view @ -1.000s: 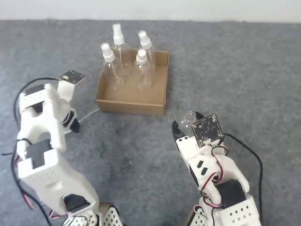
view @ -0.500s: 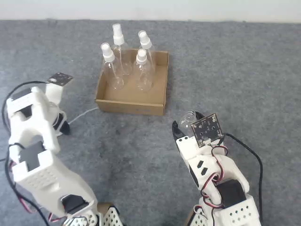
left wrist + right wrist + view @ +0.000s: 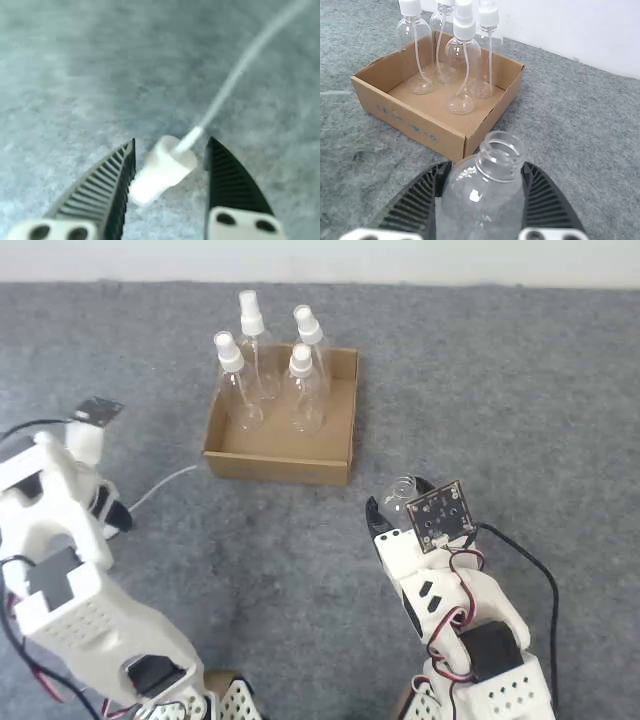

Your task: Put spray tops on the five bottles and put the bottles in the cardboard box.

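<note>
My left pincer is hanging low over the grey carpet with its jaws apart. A white spray top is lying between them, its thin dip tube trailing away across the carpet. I'm seeing a sliver of gap on one side, so I'm not clamping it. From the high view, that pincer is sitting at the left edge of the frame, with the tube running up and right toward the cardboard box.

My right pincer is gripping the uncapped bottle, one jaw on each side of its clear body and the open neck pointing up. In the high view I'm holding it just right of centre, below the lower right corner of the box.

The box is resting in the upper middle of the frame, and four capped bottles are standing upright inside it, bunched toward its far side.
</note>
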Controlling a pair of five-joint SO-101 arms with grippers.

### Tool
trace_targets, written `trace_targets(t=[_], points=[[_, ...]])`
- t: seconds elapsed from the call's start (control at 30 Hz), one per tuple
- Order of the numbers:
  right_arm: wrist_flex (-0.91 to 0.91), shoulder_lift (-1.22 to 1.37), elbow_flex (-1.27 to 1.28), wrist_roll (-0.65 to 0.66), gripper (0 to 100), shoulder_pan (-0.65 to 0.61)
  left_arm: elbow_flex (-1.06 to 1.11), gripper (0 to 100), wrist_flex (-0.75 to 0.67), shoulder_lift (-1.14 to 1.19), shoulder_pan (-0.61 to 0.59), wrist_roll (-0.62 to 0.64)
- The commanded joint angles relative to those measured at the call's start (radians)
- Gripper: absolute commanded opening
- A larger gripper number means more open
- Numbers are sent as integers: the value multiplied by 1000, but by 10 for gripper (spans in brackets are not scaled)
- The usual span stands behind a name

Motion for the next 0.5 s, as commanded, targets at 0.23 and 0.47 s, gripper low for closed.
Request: trace_targets(t=[0.23,0.47], points=[[-28,-25,-9,0,91,16,-162,221,120,-94,2,519],[-28,-25,-9,0,91,16,-263,221,379,-94,-3,844]])
